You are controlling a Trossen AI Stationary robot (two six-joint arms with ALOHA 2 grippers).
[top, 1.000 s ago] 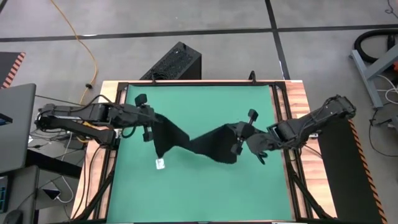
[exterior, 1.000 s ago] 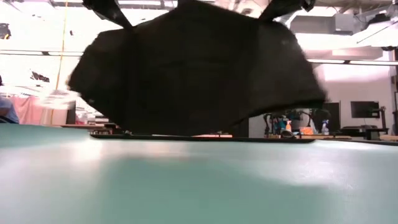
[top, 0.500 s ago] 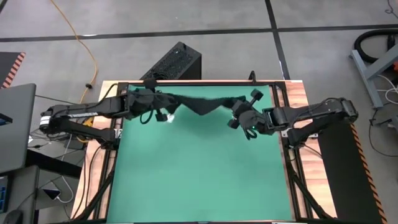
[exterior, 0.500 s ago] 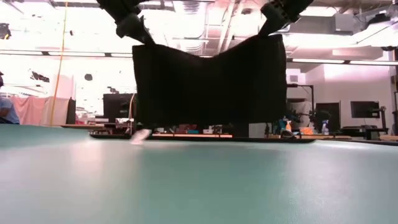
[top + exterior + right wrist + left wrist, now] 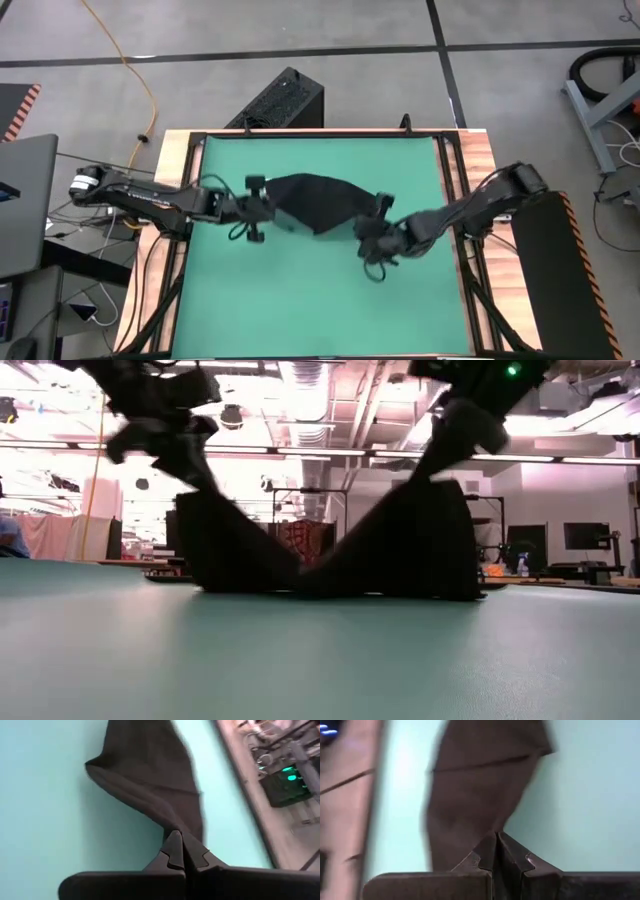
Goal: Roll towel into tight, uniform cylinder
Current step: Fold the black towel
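Both grippers pinch the towel point(image 5: 318, 203) by its near corners – left gripper point(image 5: 262, 208) at one, right gripper point(image 5: 372, 236) at the other. Your towel hangs between them, its lower part on the mat point(image 5: 300, 300), trailing toward the far edge – arms equally near.

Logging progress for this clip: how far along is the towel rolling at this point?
Early stage. Done: both grippers have a grip, the left gripper and right gripper each shut on a towel corner. In hand: the towel hangs between them, its lower part touching the green mat, apparently being laid out. Left: flattening it and all the rolling; no rolled section shows in any view.
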